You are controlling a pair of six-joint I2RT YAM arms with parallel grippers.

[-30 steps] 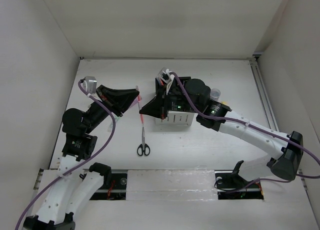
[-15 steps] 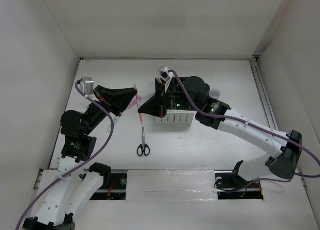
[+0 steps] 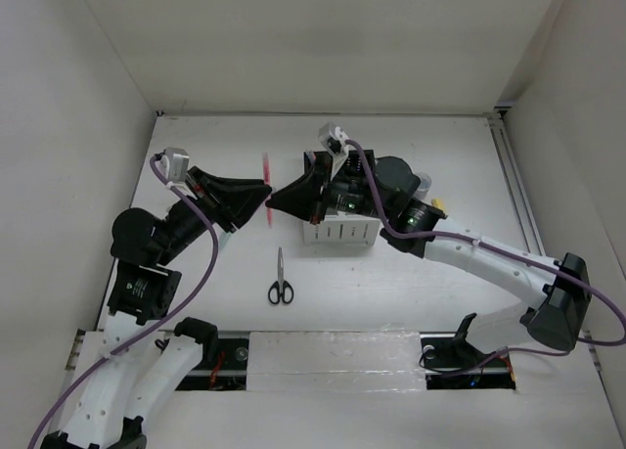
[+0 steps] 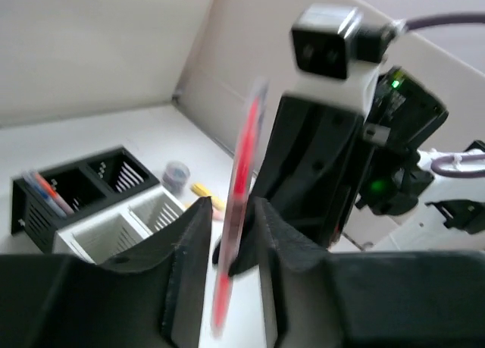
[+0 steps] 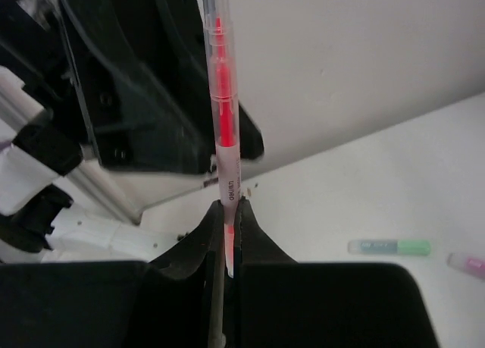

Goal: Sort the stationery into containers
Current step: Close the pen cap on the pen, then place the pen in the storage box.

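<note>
A thin red pen (image 3: 268,189) is held in the air between the two grippers, left of the containers. My right gripper (image 3: 276,202) is shut on its lower end; in the right wrist view the pen (image 5: 223,113) stands up from the closed fingertips (image 5: 227,211). My left gripper (image 3: 261,197) is open around the same pen (image 4: 239,185), with a gap on each side of it (image 4: 231,211). The black container (image 4: 76,189) holds pens and joins the white container (image 4: 114,230); my right arm partly covers them in the top view (image 3: 342,234). Black-handled scissors (image 3: 280,281) lie on the table.
A grey tape roll (image 4: 176,174) and a yellow highlighter (image 4: 204,192) lie beyond the containers. A green highlighter (image 5: 390,247) and a pink one (image 5: 468,264) lie on the table under the left arm. Walls close in the left, back and right sides.
The pen has swung from lying slanted to nearly upright and moved up the view. Only my right gripper has risen with it. The scissors have not moved.
</note>
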